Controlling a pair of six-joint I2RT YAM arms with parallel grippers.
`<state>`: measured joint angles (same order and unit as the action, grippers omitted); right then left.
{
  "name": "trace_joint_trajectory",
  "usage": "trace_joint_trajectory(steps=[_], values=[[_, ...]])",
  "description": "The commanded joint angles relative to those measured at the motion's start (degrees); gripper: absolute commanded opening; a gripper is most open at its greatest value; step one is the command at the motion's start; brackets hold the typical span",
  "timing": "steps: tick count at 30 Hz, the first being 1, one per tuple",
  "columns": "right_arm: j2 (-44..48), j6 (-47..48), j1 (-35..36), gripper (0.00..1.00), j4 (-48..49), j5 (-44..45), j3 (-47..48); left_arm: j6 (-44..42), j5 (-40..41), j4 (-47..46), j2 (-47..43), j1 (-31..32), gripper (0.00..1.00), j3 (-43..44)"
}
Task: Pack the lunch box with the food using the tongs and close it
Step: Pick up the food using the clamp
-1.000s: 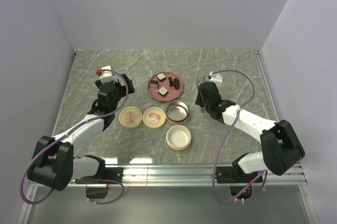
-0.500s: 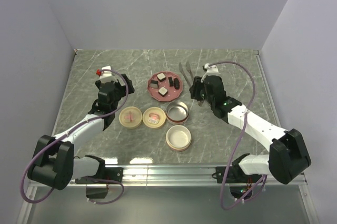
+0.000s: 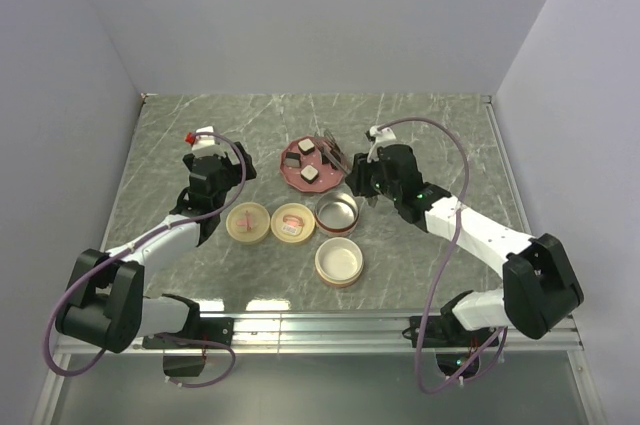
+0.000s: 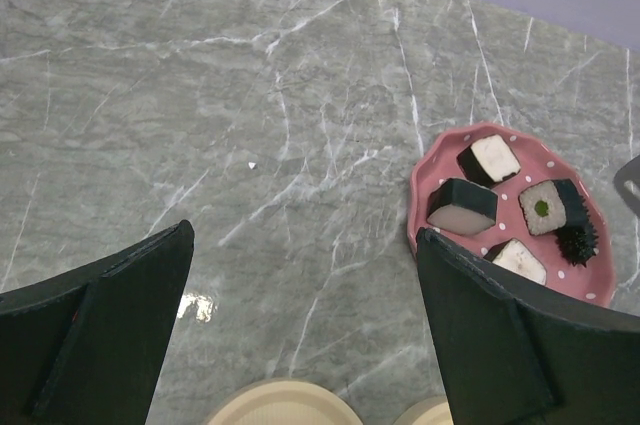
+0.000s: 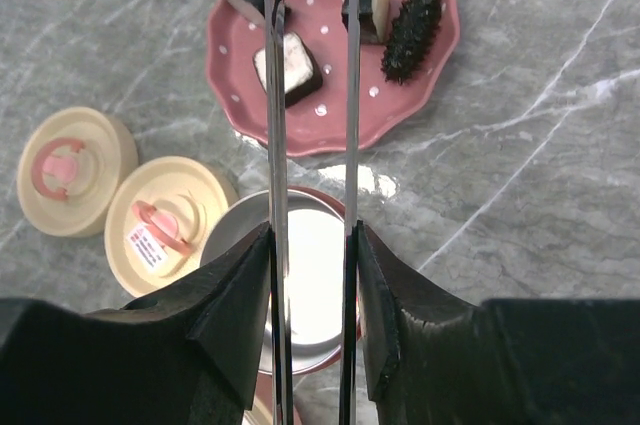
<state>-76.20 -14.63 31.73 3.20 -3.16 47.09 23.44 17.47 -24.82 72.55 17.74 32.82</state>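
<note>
On the grey marble counter [image 3: 440, 135], a pink scalloped plate [image 3: 290, 173] lies rear centre, with four black-and-white sushi-like blocks [image 4: 462, 207] on it. In front of the plate, from left to right, lie a round cream lid [image 3: 249, 223], a second cream lid [image 3: 293, 221] and a round metal tin [image 3: 337, 213]. A round cream container [image 3: 338, 261] sits just before the tin. Thin silvery metal tongs [image 5: 277, 145] reach over the plate from the right.

Four sushi-like blocks [image 4: 462, 207], black with white or beige faces, lay apart on the pink dotted plate [image 4: 425, 185]. The thin silvery tongs [image 5: 350, 125], pinched in the right gripper [image 5: 312, 245], stretched over the open round tin [image 3: 337, 231] toward the plate, arms slightly apart.
</note>
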Motion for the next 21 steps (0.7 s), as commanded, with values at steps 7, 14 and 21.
trace_joint_trajectory(steps=[7,14,21], values=[[-4.3,1.19,1.59,0.43,-1.53,2.97,3.97,0.29,0.54,-0.67,-0.22,0.19,1.0,2.43],[-4.66,1.19,2.29,0.43,-2.06,5.44,4.59,0.29,0.46,-0.76,-0.22,0.19,1.0,2.34],[-4.39,1.54,2.55,0.43,-2.24,6.67,4.94,0.38,0.63,-0.67,-0.04,0.19,1.0,2.34]])
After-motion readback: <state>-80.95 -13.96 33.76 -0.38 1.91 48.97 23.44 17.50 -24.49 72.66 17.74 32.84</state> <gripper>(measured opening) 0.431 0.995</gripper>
